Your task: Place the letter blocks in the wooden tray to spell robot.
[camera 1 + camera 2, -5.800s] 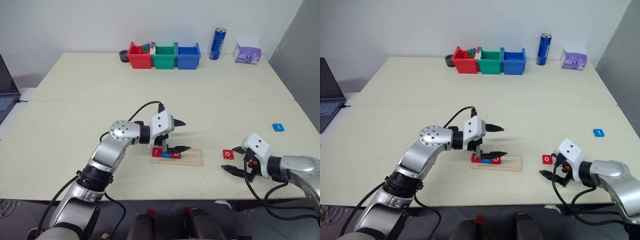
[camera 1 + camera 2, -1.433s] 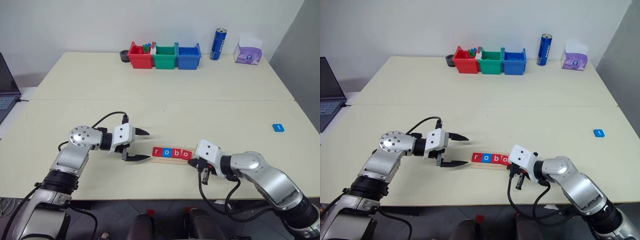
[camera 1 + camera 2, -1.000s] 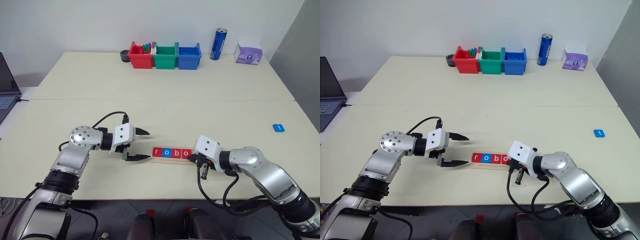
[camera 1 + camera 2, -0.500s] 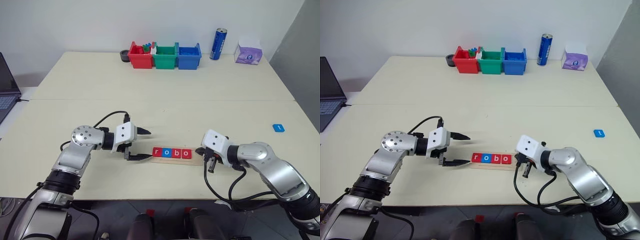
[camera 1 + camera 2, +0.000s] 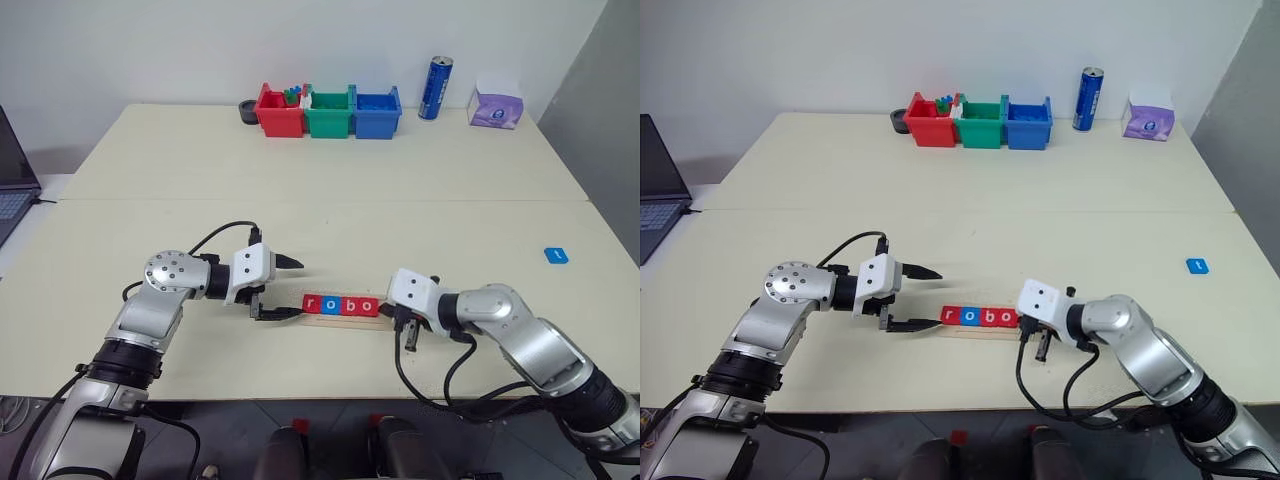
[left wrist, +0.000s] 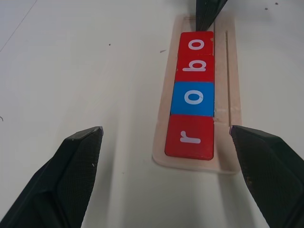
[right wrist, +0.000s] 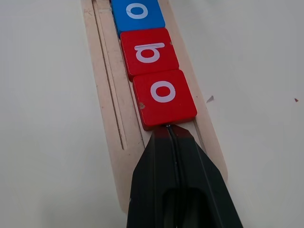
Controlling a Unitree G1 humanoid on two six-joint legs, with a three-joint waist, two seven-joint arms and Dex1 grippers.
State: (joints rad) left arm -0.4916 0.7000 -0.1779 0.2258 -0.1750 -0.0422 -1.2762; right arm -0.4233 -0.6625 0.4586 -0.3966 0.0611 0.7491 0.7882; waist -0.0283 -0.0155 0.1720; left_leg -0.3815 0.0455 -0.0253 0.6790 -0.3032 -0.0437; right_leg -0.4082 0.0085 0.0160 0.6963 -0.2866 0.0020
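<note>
On a cream table, four small flat square letter tiles sit edge to edge in the pale, thin rectangular wooden tray (image 5: 350,312) in front of me, reading r, o, b, o: a red "r" tile (image 6: 190,137) at my left end, a blue "o" tile (image 6: 193,98) next to it, then a red "b" tile (image 7: 148,52) and a red "o" tile (image 7: 164,97). My right gripper (image 7: 169,129) has its two black fingers pressed flat together, empty, with the joined tip lying on the tray's free end and touching the outer edge of the last red tile. My left gripper (image 5: 284,289) hangs at the tray's opposite end with its black fingers (image 6: 76,161) spread wide, one on either side of the "r" end and clear of both tile and wood, holding nothing. The fifth piece, a blue "t" tile (image 5: 557,255), lies alone on the table well off to my right, far from the tray. Along the table's far edge stand a red plastic bin (image 5: 279,113) with small coloured pieces in it, a green plastic bin (image 5: 329,113) and a blue plastic bin (image 5: 377,112) in a row, with a tall blue drink can (image 5: 436,88) and a purple tissue pack (image 5: 496,107) further to the right. A dark laptop's edge (image 5: 660,180) shows at my far left.
</note>
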